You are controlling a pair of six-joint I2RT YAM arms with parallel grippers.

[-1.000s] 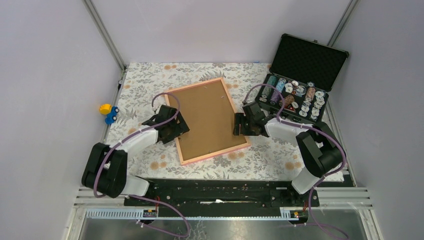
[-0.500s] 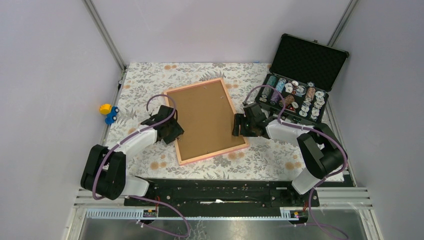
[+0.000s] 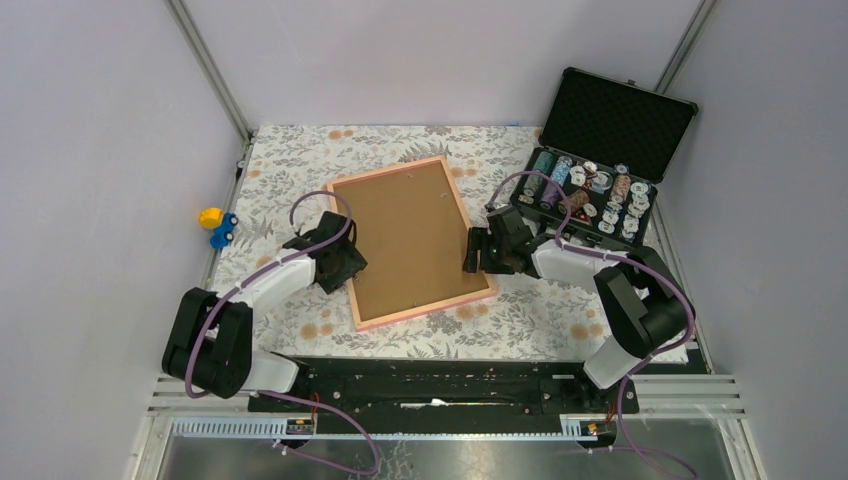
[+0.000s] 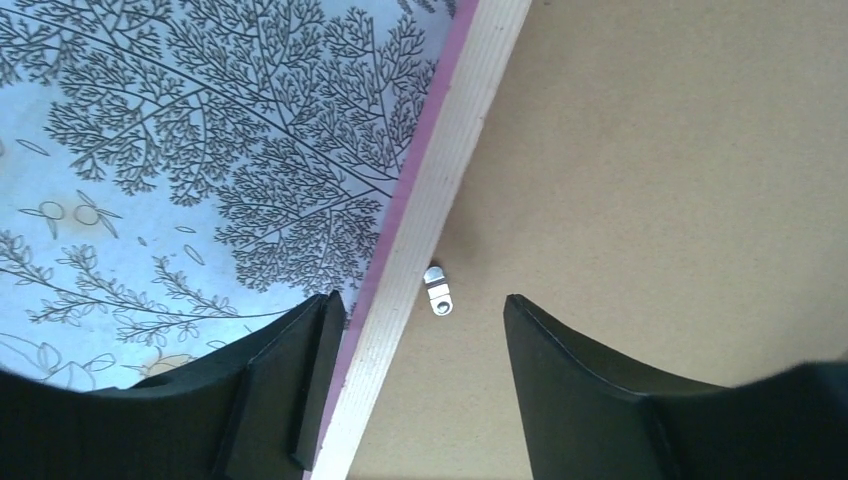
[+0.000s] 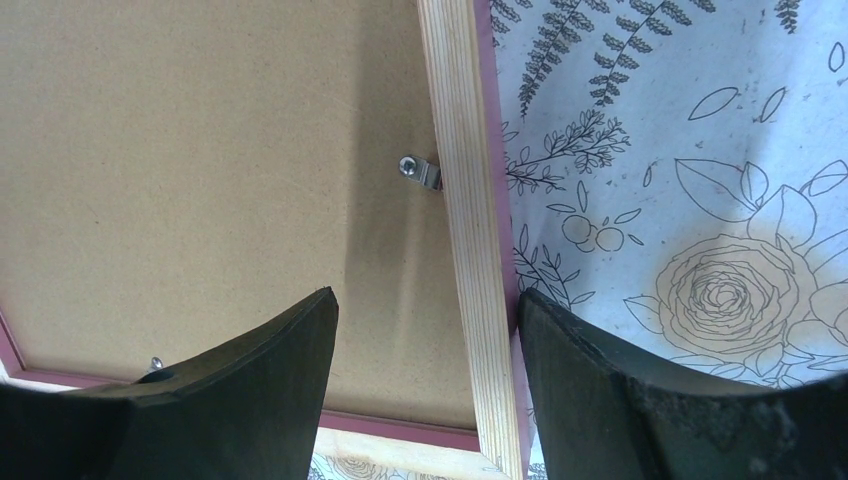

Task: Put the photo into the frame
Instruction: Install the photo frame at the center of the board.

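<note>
On the floral tablecloth [image 3: 290, 160] at mid-table, the frame [image 3: 425, 308] lies face down and slightly askew, its brown backing board [image 3: 408, 238] uppermost. The left gripper [image 3: 343, 262] sits astride the frame's left rail with its jaws parted and gripping nothing. One of its fingers [image 4: 290, 380] is over the cloth just beside the pink outer edge and the other is above the board, with a small metal clip [image 4: 438, 292] between them. The right gripper [image 3: 478, 250] straddles the opposite rail the same way, fingers [image 5: 270, 360] spread and released, near a second clip [image 5: 420, 172]. An open black case [image 3: 615, 120] holding chips stands at the far right, and a yellow-and-blue toy [image 3: 216, 226] sits off the cloth's left edge.
</note>
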